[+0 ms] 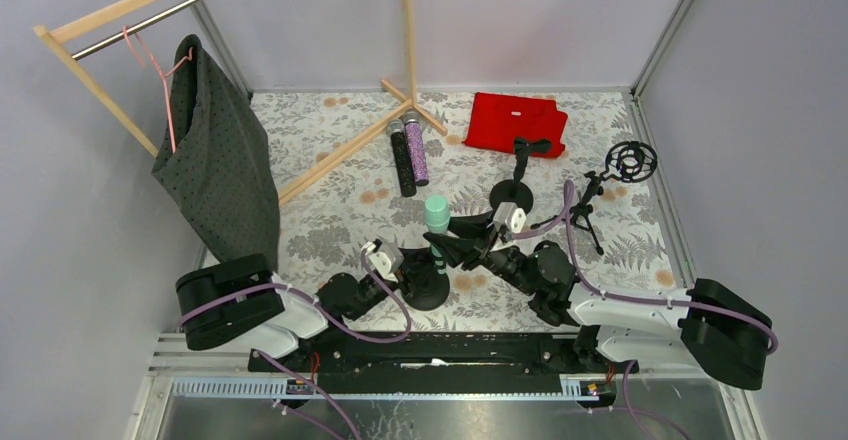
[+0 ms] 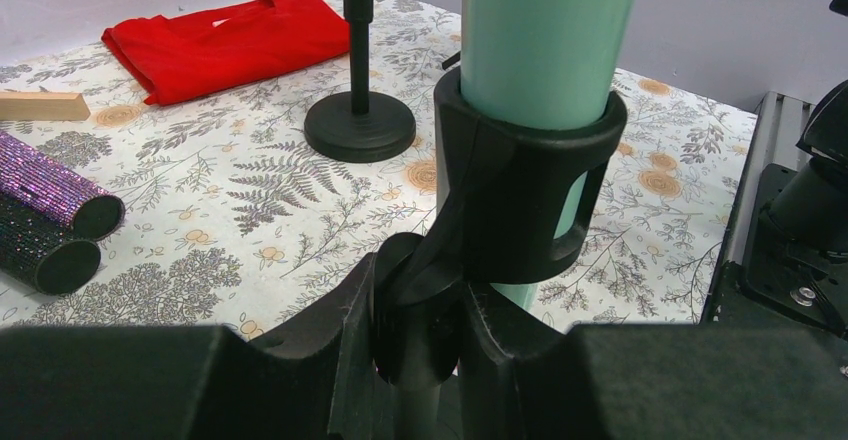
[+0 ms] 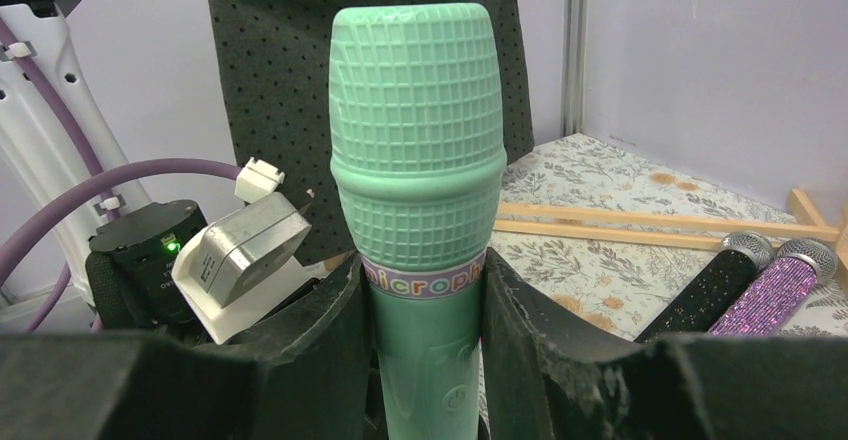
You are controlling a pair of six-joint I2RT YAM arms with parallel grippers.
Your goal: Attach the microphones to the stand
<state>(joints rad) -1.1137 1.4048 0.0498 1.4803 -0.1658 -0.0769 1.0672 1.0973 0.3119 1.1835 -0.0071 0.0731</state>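
Right hand (image 3: 425,305) pinches mint-green microphone (image 3: 415,140) upright, head up; left hand (image 2: 420,335) clamps its stand (image 2: 520,195).

The left arm (image 1: 300,308) and right arm (image 1: 610,310) stretch low, wrists angled inward. The left gripper (image 2: 420,310) and right gripper (image 3: 425,305) are both clamped.

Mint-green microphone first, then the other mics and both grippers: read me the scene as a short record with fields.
mint-green microphone: upright in clip of near stand
right gripper: shut on mint-green microphone
left gripper: shut on near stand, below clip
black microphone: lying flat, unattached
purple microphone: lying beside it, unattached
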